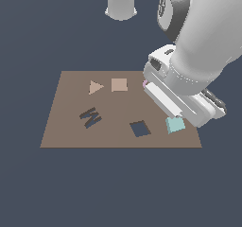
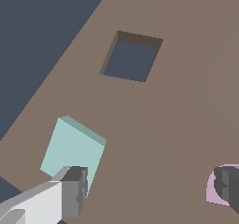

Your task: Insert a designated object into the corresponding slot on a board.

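Observation:
The pale teal square block [image 1: 175, 125] lies on the brown board [image 1: 71, 131] near its edge on the exterior view's right. The dark square slot [image 1: 140, 128], turned like a diamond, is just to the block's left in that view and is empty. My gripper [image 1: 160, 103] hangs low over the board above the block, and its hand hides the fingers in the exterior view. In the wrist view the gripper [image 2: 149, 190] is open and wide. One fingertip [image 2: 72, 190] overlaps the block's [image 2: 74, 148] edge. The other fingertip [image 2: 228, 185] is over the pink letter [image 2: 212, 195]. The slot [image 2: 130, 59] lies beyond.
The board also bears a dark M-shaped cutout [image 1: 90, 117], a tan triangle [image 1: 96, 87] and a tan flat square [image 1: 119, 84]. A sliver of the pink letter [image 1: 144, 84] shows beside the hand. The arm's base [image 1: 121, 4] stands behind the board.

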Controlling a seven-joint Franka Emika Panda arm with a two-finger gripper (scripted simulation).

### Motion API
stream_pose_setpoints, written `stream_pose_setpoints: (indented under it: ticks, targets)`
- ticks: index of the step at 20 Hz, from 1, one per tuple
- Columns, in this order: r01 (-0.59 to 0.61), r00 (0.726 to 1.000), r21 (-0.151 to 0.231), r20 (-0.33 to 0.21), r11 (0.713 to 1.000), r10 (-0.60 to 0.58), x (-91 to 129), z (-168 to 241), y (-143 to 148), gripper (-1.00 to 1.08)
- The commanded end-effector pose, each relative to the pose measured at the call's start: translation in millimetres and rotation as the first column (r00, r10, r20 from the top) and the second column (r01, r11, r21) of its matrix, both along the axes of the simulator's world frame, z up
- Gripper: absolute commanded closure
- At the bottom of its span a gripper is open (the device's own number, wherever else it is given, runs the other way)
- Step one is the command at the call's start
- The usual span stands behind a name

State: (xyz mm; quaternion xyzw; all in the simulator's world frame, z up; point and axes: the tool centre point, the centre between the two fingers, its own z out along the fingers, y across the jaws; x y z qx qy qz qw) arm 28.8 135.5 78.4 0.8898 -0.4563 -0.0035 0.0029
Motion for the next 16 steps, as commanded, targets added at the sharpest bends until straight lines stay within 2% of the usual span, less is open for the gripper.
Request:
stream_pose_setpoints:
  ticks: [1, 9, 16]
  targets:
    - [0.071, 0.997, 0.000, 0.002, 0.997, -0.071, 8.4, -5.9, 9.1, -0.92]
    - [0.236, 0.972, 0.001, 0.007, 0.972, -0.236, 31.8, -20.1, 28.2, -0.92]
    - [0.315, 0.949, 0.002, 0.008, 0.949, -0.315, 45.0, -26.8, 35.3, -0.92]
